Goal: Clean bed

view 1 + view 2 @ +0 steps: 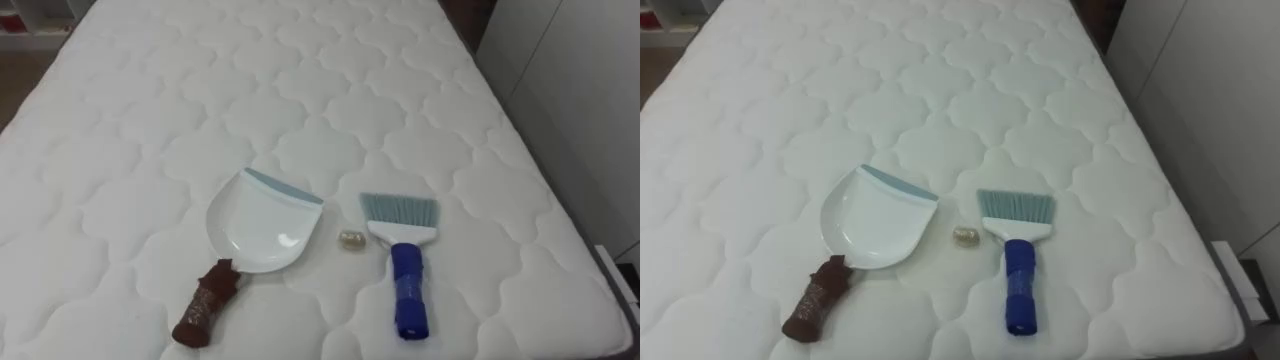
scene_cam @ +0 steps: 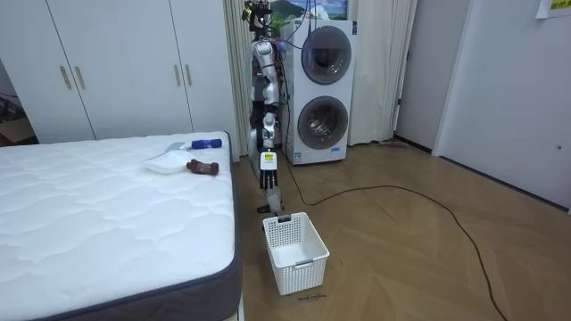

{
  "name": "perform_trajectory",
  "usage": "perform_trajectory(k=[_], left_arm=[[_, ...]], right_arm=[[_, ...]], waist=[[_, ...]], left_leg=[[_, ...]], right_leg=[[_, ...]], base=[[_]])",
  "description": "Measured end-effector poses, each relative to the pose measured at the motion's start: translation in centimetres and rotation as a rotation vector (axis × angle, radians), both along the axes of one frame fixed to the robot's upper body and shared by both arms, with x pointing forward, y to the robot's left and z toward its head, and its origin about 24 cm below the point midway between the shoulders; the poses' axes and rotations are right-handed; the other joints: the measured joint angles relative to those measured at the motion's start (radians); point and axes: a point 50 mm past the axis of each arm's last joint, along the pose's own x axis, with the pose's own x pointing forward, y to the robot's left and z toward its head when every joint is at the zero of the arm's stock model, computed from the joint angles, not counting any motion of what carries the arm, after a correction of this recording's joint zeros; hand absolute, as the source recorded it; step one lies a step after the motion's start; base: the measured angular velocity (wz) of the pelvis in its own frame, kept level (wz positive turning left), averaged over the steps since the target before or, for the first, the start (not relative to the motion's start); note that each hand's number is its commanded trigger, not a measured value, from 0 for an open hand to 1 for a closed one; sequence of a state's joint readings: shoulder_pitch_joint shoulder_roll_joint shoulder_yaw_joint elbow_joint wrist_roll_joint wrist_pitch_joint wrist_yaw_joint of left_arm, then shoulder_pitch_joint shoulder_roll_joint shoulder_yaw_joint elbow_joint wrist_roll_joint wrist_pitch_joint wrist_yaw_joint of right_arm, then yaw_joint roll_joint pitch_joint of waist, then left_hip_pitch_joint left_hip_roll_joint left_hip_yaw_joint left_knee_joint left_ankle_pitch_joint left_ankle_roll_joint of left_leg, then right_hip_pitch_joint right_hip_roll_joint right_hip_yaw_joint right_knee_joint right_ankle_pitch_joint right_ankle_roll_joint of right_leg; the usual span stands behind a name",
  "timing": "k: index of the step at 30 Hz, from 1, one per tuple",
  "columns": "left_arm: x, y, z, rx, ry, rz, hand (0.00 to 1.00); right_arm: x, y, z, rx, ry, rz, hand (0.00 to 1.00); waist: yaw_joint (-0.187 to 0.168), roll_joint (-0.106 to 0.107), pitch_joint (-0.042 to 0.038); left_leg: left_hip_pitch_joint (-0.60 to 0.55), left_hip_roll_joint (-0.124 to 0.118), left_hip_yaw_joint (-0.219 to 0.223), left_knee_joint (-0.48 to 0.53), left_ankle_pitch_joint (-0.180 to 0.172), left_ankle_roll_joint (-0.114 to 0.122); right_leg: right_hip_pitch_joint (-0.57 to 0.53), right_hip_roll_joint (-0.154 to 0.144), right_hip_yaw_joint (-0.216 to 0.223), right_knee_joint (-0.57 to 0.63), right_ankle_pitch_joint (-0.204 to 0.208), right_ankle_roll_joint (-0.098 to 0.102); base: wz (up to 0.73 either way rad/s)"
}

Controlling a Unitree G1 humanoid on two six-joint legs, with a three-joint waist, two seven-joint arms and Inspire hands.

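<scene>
"Through its eyes: a scrap (image 1: 350,240) sits between dustpan (image 1: 258,228) and brush (image 1: 403,262) on the bed (image 1: 150,120). Is sweeping not started?"

"Looks so. Across the room, its left hand (image 2: 270,134) and right hand (image 2: 253,135) hang well short of both tools; the left grasps nothing, and whether the right grasps anything I can't tell. Next I'd say it reaches for the handles"

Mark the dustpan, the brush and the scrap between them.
dustpan (image 1: 255,235): left eye view, middle of the white pan.
brush (image 1: 407,268): left eye view, upper part of the blue handle.
scrap (image 1: 350,240): left eye view, centre of the small pale lump.
</scene>
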State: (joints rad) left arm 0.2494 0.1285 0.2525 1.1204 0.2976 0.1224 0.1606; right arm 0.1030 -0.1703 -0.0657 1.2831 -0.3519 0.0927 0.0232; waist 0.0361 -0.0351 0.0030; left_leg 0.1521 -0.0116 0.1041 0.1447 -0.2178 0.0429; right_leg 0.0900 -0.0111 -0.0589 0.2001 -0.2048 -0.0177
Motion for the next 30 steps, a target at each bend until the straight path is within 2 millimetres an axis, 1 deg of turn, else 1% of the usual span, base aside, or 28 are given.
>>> perform_trajectory(k=[8,10,15,20,21,22,23,25,28,30], left_arm=[[0.1,0.0,0.0,-0.012,-0.012,-0.004,0.00],[0.2,0.0,0.0,-0.012,-0.020,-0.006,0.00],[0.3,0.0,0.0,-0.009,-0.025,-0.004,0.00],[0.8,0.4,0.2,0.043,-0.050,-0.001,0.00],[1.2,0.6,0.3,0.065,-0.070,-0.005,0.00],[1.8,0.8,0.5,0.094,-0.101,-0.009,0.00],[2.2,0.9,0.6,0.111,-0.119,-0.010,0.00],[3.8,1.3,1.2,0.180,-0.217,-0.023,0.00],[5.5,1.6,1.8,0.248,-0.321,-0.034,0.00],[6.5,1.7,2.3,0.280,-0.379,-0.038,0.00]], right_arm=[[0.3,0.0,0.0,-0.009,-0.024,0.008,0.00],[0.3,-0.1,0.1,-0.022,-0.034,0.009,0.00],[0.3,-0.1,0.1,-0.034,-0.041,-0.002,0.00],[0.4,-0.2,0.1,-0.058,-0.055,-0.003,0.00],[0.5,-0.2,0.1,-0.059,-0.067,-0.015,0.00],[0.6,-0.2,0.2,-0.057,-0.078,-0.030,0.00],[0.7,-0.2,0.2,-0.055,-0.086,-0.035,0.00],[1.5,-0.2,0.3,-0.059,-0.135,-0.042,0.00],[2.4,-0.2,0.4,-0.053,-0.185,-0.036,0.00],[2.6,-0.1,0.4,-0.046,-0.205,-0.036,0.00]], waist=[[-0.003,-0.001,0.0010],[-0.003,-0.001,0.0033],[-0.001,0.000,0.0028],[0.000,0.003,0.0017],[0.000,0.008,-0.0024],[-0.001,0.010,-0.0039],[0.000,0.009,-0.0038],[0.000,0.009,-0.0034],[0.000,0.011,-0.0031],[-0.003,0.010,-0.0027]], left_leg=[[-0.002,0.000,-0.005,0.000,0.000,0.000],[-0.002,-0.001,-0.008,0.000,0.000,0.000],[0.000,-0.002,-0.022,0.000,0.000,0.000],[-0.007,-0.001,-0.023,0.000,0.000,0.000],[-0.010,-0.001,-0.026,0.002,0.000,0.000],[-0.012,-0.001,-0.028,0.003,0.000,0.000],[-0.013,-0.001,-0.028,0.003,0.000,0.000],[-0.020,-0.002,-0.031,0.006,0.000,0.000],[-0.020,-0.002,-0.032,0.006,0.000,0.000],[-0.022,-0.002,-0.035,0.006,0.000,0.000]], right_leg=[[0.002,0.000,-0.001,0.002,0.000,0.000],[0.009,0.000,-0.002,-0.001,0.000,0.000],[0.015,0.000,-0.013,-0.015,0.000,0.000],[0.012,0.005,-0.021,-0.015,0.000,0.000],[0.011,0.003,-0.026,-0.014,0.000,0.000],[0.011,0.000,-0.028,-0.015,0.000,0.000],[0.011,0.000,-0.026,-0.014,0.000,0.000],[0.011,0.002,-0.026,-0.015,0.000,0.000],[0.011,0.000,-0.029,-0.016,0.000,0.000],[0.011,0.001,-0.035,-0.017,0.000,0.000]], base=[[0.00],[0.05],[0.07],[0.02],[0.08],[0.08],[0.06],[0.00],[0.00],[0.03]])
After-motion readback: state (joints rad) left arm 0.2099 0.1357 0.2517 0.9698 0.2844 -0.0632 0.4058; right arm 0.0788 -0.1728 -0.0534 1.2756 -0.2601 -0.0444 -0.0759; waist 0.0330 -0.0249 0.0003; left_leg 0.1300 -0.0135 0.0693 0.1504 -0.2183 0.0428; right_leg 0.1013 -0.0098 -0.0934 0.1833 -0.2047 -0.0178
